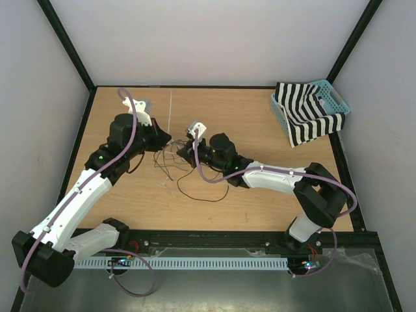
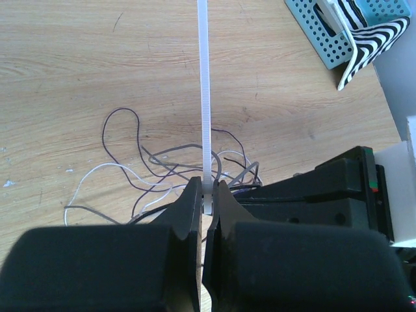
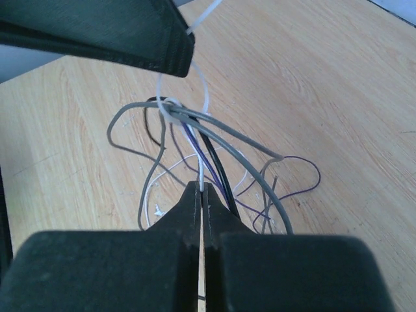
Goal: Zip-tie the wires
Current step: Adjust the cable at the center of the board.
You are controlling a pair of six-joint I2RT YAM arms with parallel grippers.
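The wires lie in a loose tangle of grey, white, purple and black strands between the two arms. My left gripper is shut on a point partway along the zip tie, a white strip running straight away from the jaws over the wires. The left gripper hovers just above the tangle. My right gripper is shut on a thin white strand of the wires, which bunch together a little beyond its tips. A short piece of the zip tie shows past the left finger.
A blue basket with a black-and-white striped cloth sits at the far right corner. One dark strand loops out toward the near side. Black frame posts and white walls enclose the wooden table.
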